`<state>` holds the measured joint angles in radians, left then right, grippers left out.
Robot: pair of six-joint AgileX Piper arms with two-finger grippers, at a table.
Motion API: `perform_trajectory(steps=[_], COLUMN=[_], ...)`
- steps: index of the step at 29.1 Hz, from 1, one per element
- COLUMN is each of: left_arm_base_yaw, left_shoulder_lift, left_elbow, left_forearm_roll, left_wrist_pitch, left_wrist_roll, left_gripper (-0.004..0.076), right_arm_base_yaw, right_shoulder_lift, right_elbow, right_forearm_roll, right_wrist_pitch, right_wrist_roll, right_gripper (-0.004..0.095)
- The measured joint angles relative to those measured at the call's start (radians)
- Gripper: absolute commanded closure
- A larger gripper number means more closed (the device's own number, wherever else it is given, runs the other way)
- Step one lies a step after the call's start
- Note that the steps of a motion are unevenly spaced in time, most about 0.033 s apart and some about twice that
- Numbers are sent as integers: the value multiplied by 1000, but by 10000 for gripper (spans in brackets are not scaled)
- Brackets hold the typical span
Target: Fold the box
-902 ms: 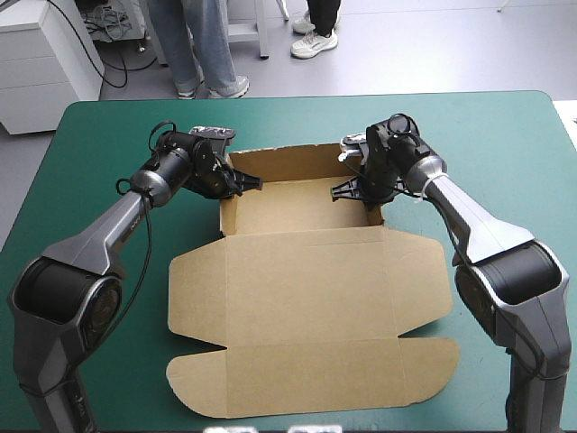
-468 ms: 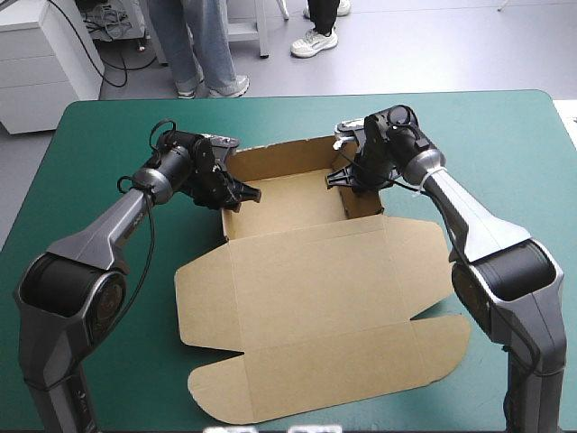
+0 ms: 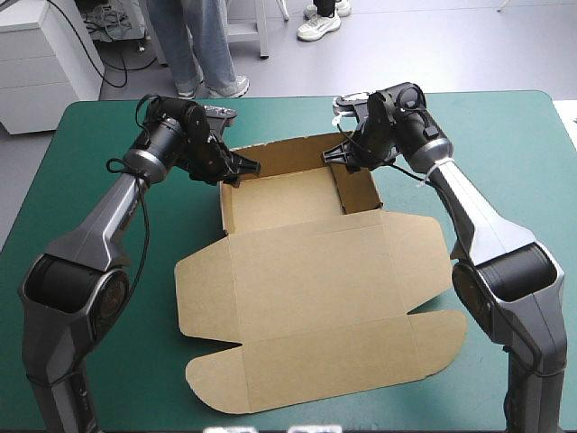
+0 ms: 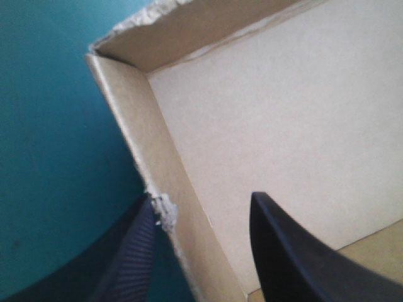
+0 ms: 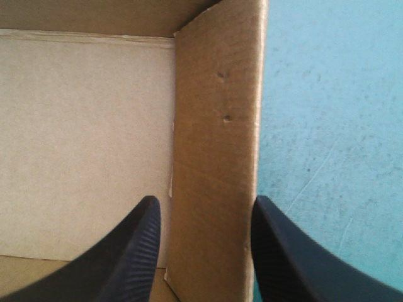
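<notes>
Teal-green cover is occupied at centre by the brown box. Tray walls are raised at its 12 o'clock end; lid and flaps are laid flat toward 6 o'clock.

Left gripper is spread astride the tray's 9 o'clock wall. One black finger is set outside against the frayed wall edge, the other inside, clear of the wall.

Right gripper is spread astride the 3 o'clock wall, one finger on each side.
</notes>
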<state>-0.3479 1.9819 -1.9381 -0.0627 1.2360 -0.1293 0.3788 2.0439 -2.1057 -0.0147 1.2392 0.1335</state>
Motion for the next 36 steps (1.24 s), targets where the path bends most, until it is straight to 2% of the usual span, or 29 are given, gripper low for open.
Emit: perform_trajectory(steps=[8, 17, 23, 27, 32, 34, 35, 36], left_arm_base_yaw=[0, 0, 0, 0, 0, 0, 0, 0], left_shoulder_lift=[-96, -350, -541, -682, -887, -980, -1075, -1113], left_elbow=[-61, -64, -21, 122, 428, 584, 740, 803], left_forearm_roll=[23, 21, 20, 20, 20, 20, 21, 22], left_wrist_pitch=[9, 18, 19, 19, 16, -21, -92, -123], left_wrist_roll=[17, 84, 168, 215, 245, 252, 254, 255], left_gripper=[383, 385, 395, 395, 395, 395, 398, 406], right_arm_base_yaw=[0, 0, 0, 0, 0, 0, 0, 0], right_shoulder_lift=[-107, -246, -240, -187, -78, -29, 18, 36], right_elbow=[-1, -2, -5, -5, -5, -5, -5, -5], right_forearm_roll=[-4, -13, -63, -92, -107, -107, -107, -107], right_wrist_pitch=[8, 10, 11, 11, 11, 11, 9, 8], right_wrist_roll=[-9, -10, -10, -13, -17, -17, -17, -17], right_gripper=[483, 483, 483, 483, 483, 485, 485, 485])
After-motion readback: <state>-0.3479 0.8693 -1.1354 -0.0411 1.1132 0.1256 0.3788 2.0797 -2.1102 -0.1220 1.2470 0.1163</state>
